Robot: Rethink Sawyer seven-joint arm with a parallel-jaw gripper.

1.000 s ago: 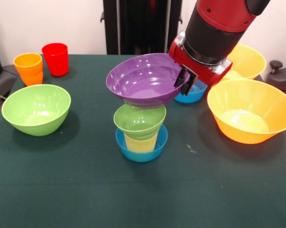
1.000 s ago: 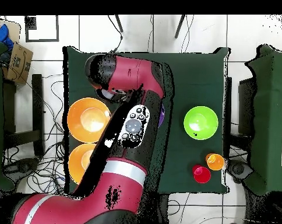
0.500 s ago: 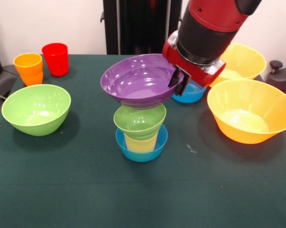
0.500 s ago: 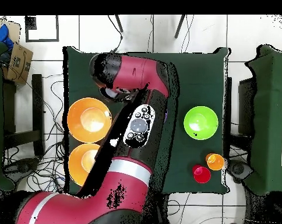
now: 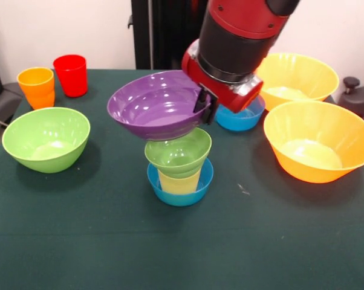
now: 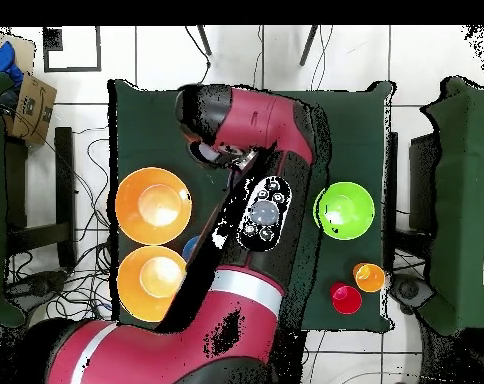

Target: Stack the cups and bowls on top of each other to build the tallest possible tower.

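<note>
My gripper (image 5: pixel 205 104) is shut on the right rim of the wide purple bowl (image 5: pixel 150 112). The bowl hangs tilted, just over the tower and offset to its left. The tower is a small blue bowl (image 5: pixel 179 188) holding a pale yellow cup (image 5: pixel 179 181), with a small green bowl (image 5: pixel 177 152) on top. I cannot tell whether the purple bowl touches the green one. In the overhead view the red arm (image 6: pixel 256 130) hides the gripper, the purple bowl and the tower.
A large green bowl (image 5: pixel 46 138) (image 6: pixel 344 210) sits at the left. Behind it stand an orange cup (image 5: pixel 37 86) (image 6: pixel 368 276) and a red cup (image 5: pixel 71 74) (image 6: pixel 345 298). Two very large orange bowls (image 5: pixel 318 142) (image 5: pixel 297 75) and a second small blue bowl (image 5: pixel 239 118) stand at the right.
The arm has carried the purple bowl to the left in the front view, from roughly centred over the tower to slightly left of centre. Everything else stayed put.
</note>
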